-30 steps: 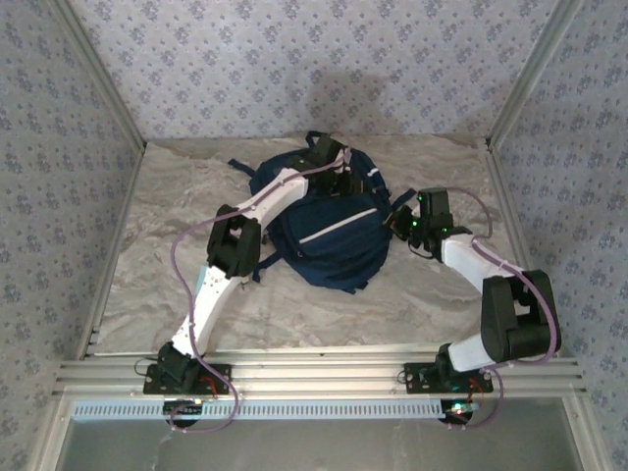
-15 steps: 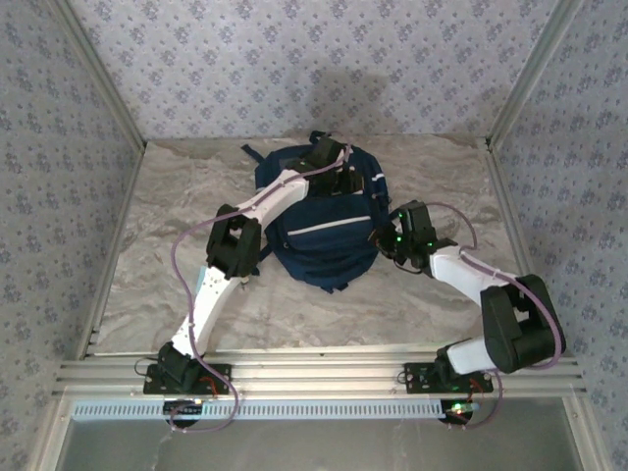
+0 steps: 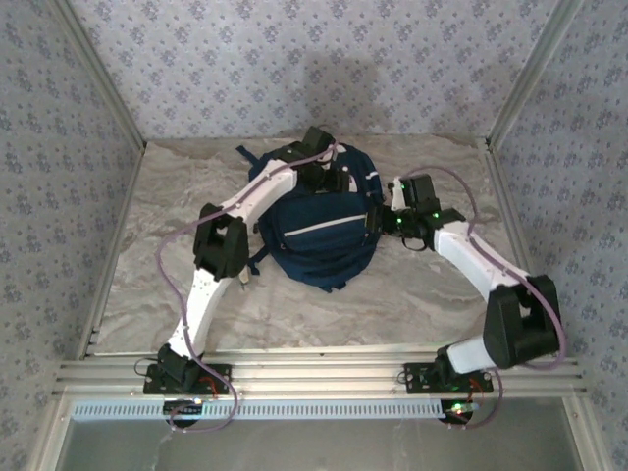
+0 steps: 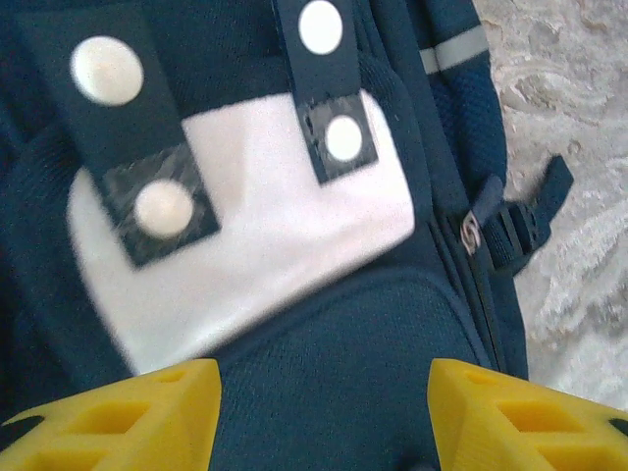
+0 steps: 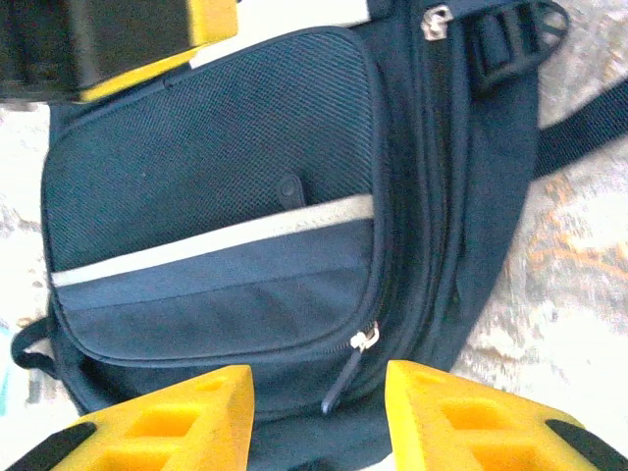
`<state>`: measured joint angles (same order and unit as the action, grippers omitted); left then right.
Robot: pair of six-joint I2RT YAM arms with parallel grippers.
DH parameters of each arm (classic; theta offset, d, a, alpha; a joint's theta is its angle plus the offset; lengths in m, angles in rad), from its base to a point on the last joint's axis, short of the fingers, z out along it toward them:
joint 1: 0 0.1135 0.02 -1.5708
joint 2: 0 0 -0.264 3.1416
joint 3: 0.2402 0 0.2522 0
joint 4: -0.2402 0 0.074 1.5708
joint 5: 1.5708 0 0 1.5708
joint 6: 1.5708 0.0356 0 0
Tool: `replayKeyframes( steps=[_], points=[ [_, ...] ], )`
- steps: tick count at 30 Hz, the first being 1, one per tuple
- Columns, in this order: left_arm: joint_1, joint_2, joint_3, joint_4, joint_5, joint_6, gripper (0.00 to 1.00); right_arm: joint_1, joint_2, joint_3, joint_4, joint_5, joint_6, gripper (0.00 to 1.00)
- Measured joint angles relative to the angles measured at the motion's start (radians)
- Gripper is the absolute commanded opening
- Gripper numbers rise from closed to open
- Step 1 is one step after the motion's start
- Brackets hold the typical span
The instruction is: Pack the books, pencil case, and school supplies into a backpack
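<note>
There was one backpack (image 3: 329, 245), navy, lying flat on the tabletop (image 3: 177, 196) towards the middle of its far edge. Two arms reached over it, one from each near corner.

The left fingers (image 4: 147, 412) were set over the backpack's far end. In the left wrist view the two yellow tips stood wide apart with nothing clamped between them, only dark mesh fabric showing in the gap. Whether the tips pressed on that fabric I could not tell. Beyond them lay one white patch (image 4: 255, 235), crossed by two dark tabs (image 4: 132, 108) that carried four pale round studs (image 4: 106, 71) in all, two to each tab.

The right fingers (image 5: 186, 417) were at the backpack's right side, well in from the tabletop's right edge. Their two tips stood moderately apart, narrower than the left pair, and gripped nothing. One zip pull (image 5: 361, 343) on the front pocket hung towards the gap between them, but I could not tell whether either tip touched it. One white stripe (image 5: 216, 240) ran across that pocket, and one finger of the left arm showed at the upper left of the right wrist view.
</note>
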<state>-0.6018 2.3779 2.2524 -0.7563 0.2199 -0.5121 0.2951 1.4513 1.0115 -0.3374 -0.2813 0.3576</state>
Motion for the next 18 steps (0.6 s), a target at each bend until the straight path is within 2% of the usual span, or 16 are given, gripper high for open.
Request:
replayKeyframes(
  steps=[4,9,14,18],
  points=[
    [-0.010,-0.122,-0.114,-0.026,0.002,0.015,0.59,0.009,0.097,0.063,-0.035,-0.012,-0.045,0.35],
    [-0.029,-0.224,-0.275,0.006,0.026,0.015,0.59,0.064,0.137,0.066,-0.075,0.006,-0.037,0.35],
    [-0.033,-0.215,-0.401,0.055,0.056,0.015,0.59,0.132,0.167,0.069,-0.094,0.051,-0.022,0.35],
    [-0.028,-0.176,-0.428,0.088,0.071,0.014,0.59,0.167,0.222,0.096,-0.136,0.137,-0.014,0.40]
  ],
)
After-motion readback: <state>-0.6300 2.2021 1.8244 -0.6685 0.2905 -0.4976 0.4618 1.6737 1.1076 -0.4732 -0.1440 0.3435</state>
